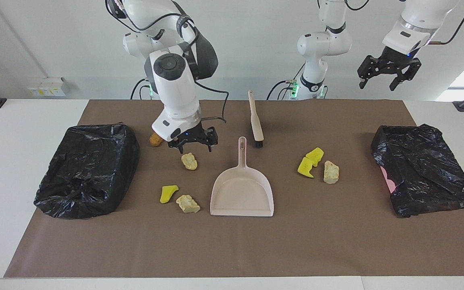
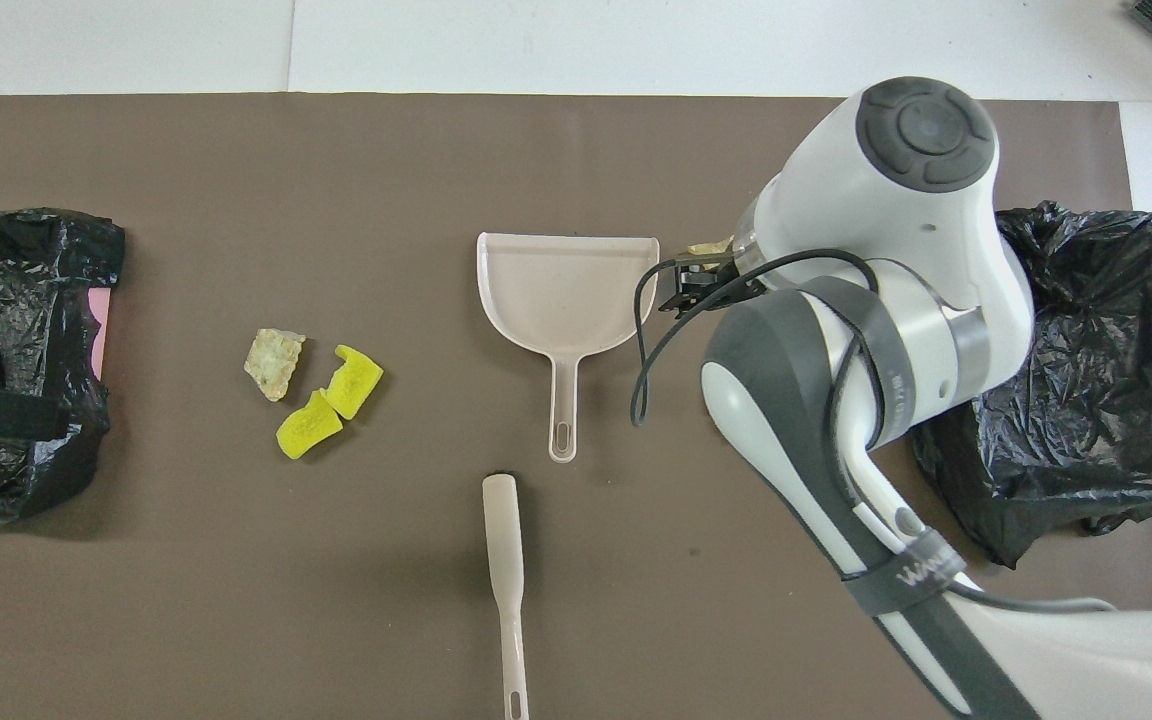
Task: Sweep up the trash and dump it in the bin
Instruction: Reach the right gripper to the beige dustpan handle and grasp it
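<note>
The pale dustpan (image 1: 242,193) (image 2: 566,290) lies at mid-table, handle toward the robots. The brush (image 1: 255,121) (image 2: 503,560) lies nearer to the robots than the dustpan. My right gripper (image 1: 195,148) hangs open and empty well above a beige chunk of trash (image 1: 189,161). It partly hides the brown sponge (image 1: 155,139). A yellow wedge (image 1: 168,193) and a beige chunk (image 1: 187,204) lie beside the pan's mouth. Two yellow wedges (image 1: 310,162) (image 2: 331,400) and a beige chunk (image 1: 331,172) (image 2: 274,350) lie toward the left arm's end. My left gripper (image 1: 381,80) waits open, high up.
A bin lined with a black bag (image 1: 89,169) (image 2: 1096,380) stands at the right arm's end of the brown mat. Another bin in a black bag (image 1: 423,169) (image 2: 16,350) stands at the left arm's end. In the overhead view my right arm covers the trash near it.
</note>
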Robot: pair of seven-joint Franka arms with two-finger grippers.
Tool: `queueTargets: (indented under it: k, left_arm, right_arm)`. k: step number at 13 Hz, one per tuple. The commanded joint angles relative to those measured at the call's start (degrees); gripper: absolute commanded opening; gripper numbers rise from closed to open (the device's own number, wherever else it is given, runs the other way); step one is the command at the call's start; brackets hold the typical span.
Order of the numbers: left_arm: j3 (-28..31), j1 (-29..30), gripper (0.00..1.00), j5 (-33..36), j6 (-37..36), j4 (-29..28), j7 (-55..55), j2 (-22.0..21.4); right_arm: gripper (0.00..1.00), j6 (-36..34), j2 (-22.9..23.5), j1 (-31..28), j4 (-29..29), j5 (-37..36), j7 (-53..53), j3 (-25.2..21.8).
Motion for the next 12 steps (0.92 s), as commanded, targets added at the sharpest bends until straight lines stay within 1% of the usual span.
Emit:
queueTargets:
  k: [1, 3, 4, 6, 7, 9, 12]
  left_arm:
    - [0.57, -5.45, 1.00, -0.67, 1.40, -10.93, -5.22, -7.14]
    - [0.57, -6.97, 1.00, -2.24, 1.76, -15.42, -6.29, -10.48]
    - [0.57, -7.66, 1.00, -3.99, 1.76, -17.01, -6.38, -11.81]
    - [0.40, -10.46, 1.00, -4.71, 2.02, -22.09, -8.47, -14.79]
    - [0.39, -13.01, 1.00, -4.71, 3.24, -24.56, -10.41, -15.59]
    - [0.39, -15.83, 1.00, -4.71, 6.31, -28.17, -14.19, -16.12]
    - [0.39, -16.72, 1.00, -4.71, 6.94, -28.62, -15.08, -16.13]
  right_arm:
    - [1.00, 2.94, 2.73, 1.67, -0.60, 2.01, 4.23, 0.18]
    - [1.00, 3.91, 5.36, 4.74, -0.51, 1.84, 7.91, 0.10]
    - [1.00, 5.31, 6.77, 6.32, -0.60, 1.92, 11.24, 0.10]
    - [1.00, 8.82, 8.10, 8.08, -1.65, 1.92, 17.32, 0.10]
    - [1.00, 10.58, 8.45, 8.71, -2.61, 1.84, 18.82, 0.10]
    - [1.00, 12.78, 9.24, 10.46, -4.02, 1.66, 20.41, 0.10]
    - [1.00, 13.06, 9.69, 11.96, -5.17, 0.69, 22.09, 0.10]
